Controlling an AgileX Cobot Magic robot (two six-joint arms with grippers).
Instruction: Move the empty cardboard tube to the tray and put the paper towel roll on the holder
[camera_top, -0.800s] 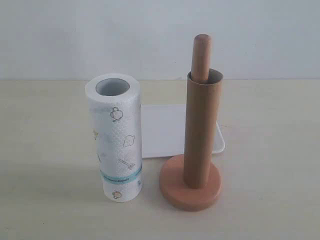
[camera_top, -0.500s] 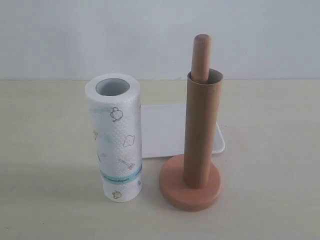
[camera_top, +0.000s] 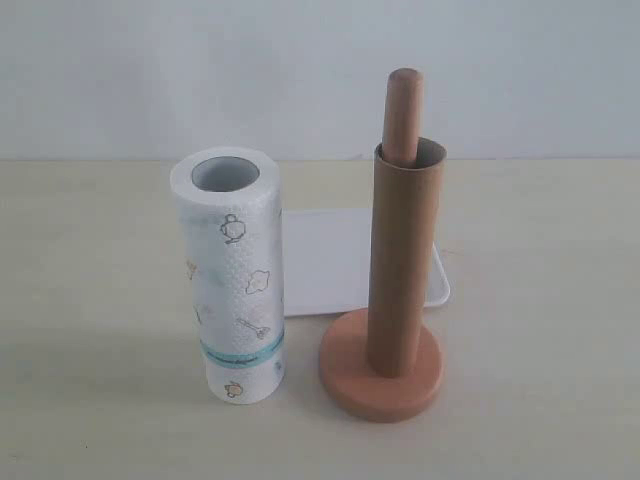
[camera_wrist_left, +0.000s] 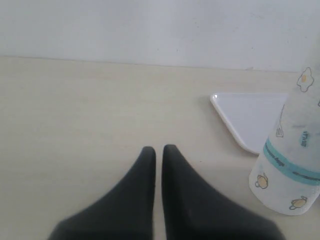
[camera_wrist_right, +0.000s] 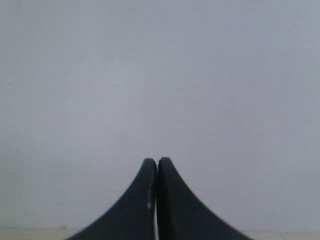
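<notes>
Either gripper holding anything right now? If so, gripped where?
Nothing is held. The left gripper and right gripper are both shut and empty. The cardboard tube sits over the holder; the paper towel roll stands free.

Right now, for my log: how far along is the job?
Nothing done: the cardboard tube sits over the holder pole, off the tray; the paper towel roll stands alongside. In hand: nothing; left end effector and right end effector shut. Both moves remain.
</notes>
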